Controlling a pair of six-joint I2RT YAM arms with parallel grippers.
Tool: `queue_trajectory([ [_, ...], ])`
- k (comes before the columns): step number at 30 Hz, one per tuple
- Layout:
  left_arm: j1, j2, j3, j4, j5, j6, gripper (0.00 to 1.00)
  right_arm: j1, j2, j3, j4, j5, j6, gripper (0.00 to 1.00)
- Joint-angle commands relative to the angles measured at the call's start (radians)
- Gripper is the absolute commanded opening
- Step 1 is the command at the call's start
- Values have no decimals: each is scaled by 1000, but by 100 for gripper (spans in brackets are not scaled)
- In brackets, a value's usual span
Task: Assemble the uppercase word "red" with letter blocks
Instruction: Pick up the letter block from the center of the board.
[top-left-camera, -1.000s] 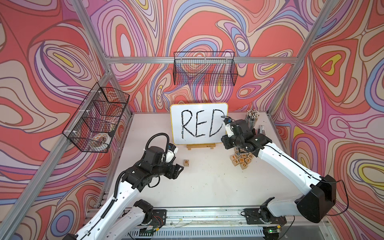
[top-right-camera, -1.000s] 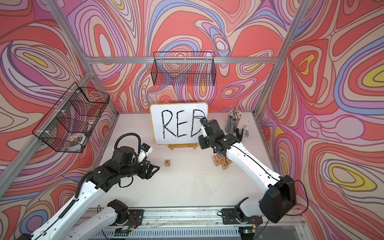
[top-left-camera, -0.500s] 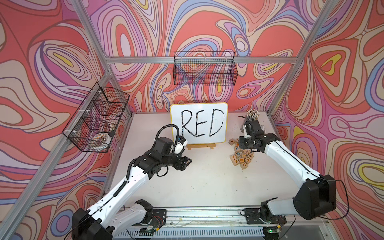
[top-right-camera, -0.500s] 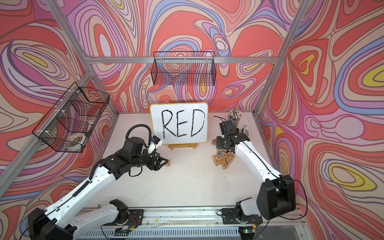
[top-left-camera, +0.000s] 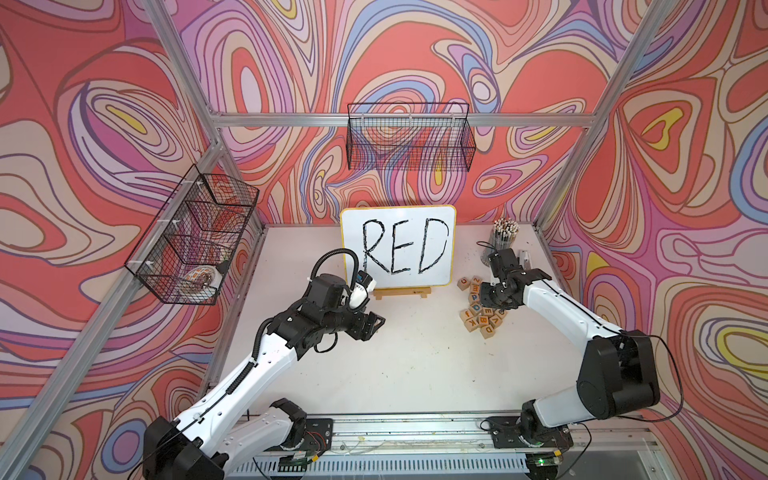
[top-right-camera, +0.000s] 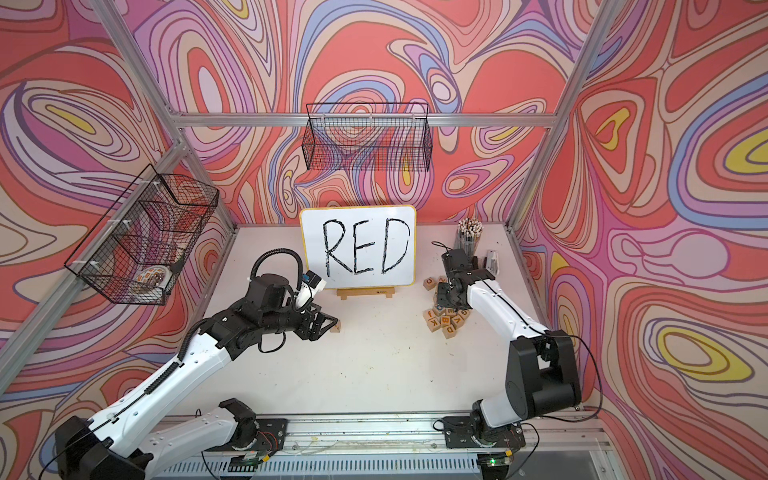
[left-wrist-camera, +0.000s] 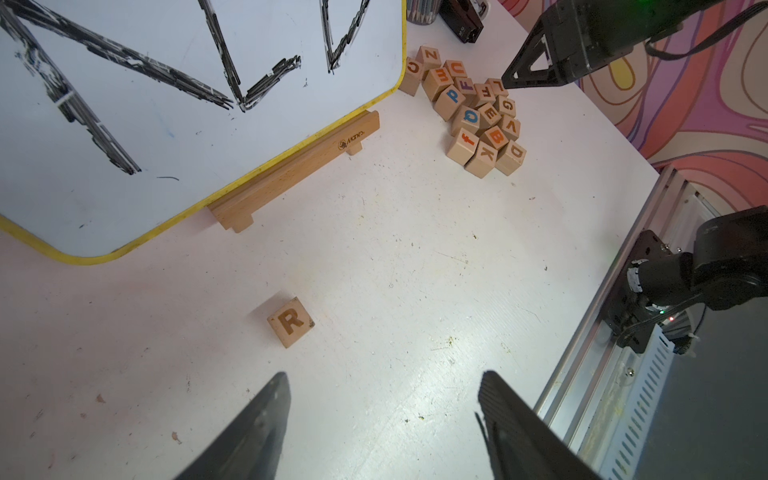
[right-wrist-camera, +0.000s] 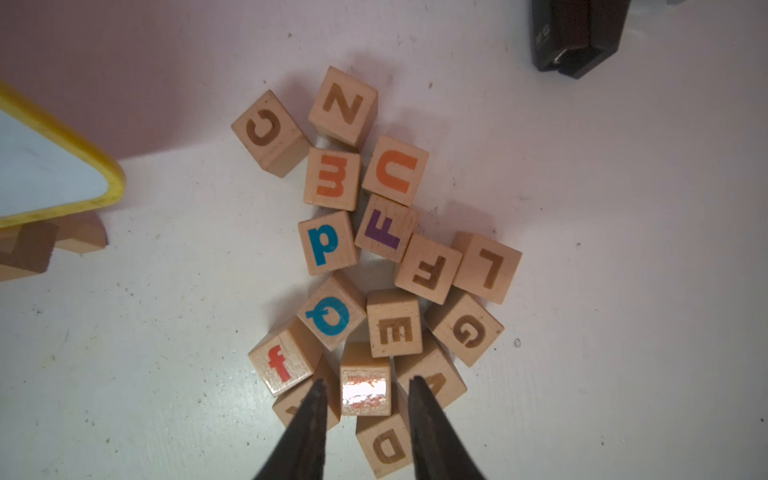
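Note:
The R block (left-wrist-camera: 291, 322) lies alone on the white table in front of the whiteboard; in a top view it peeks out beside my left fingers as the R block (top-right-camera: 336, 329). My left gripper (left-wrist-camera: 382, 382) hovers just short of it, open and empty, seen in both top views (top-left-camera: 376, 326). The other letter blocks sit in a pile (top-left-camera: 482, 316) on the right, with the E block (right-wrist-camera: 394, 324) and D block (right-wrist-camera: 386, 446) among them. My right gripper (right-wrist-camera: 368, 386) hangs over the pile, jaws narrowly apart either side of a block whose top (right-wrist-camera: 365, 390) is washed out by glare, slim gaps showing.
A whiteboard (top-left-camera: 397, 249) with handwritten "RED" stands on a wooden stand (left-wrist-camera: 299, 174) at the back centre. A pencil cup (top-left-camera: 505, 232) and a small black object (right-wrist-camera: 573, 37) sit behind the pile. Wire baskets hang on the back wall (top-left-camera: 409, 137) and left wall (top-left-camera: 195, 245). A metal rail (top-left-camera: 415, 432) runs along the front.
My left arm reached out toward the table's centre, up to the R block. My right arm swung from in front of the whiteboard to above the pile, and its jaws narrowed.

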Motion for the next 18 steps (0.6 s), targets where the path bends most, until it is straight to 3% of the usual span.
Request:
queue_trajectory([
  [1, -8, -17, -19, 25, 0, 2, 75, -10, -5, -28, -5, -7, 13, 36],
  [18, -18, -30, -30, 15, -35, -3, 75, -60, 118, -43, 76, -42, -21, 38],
])
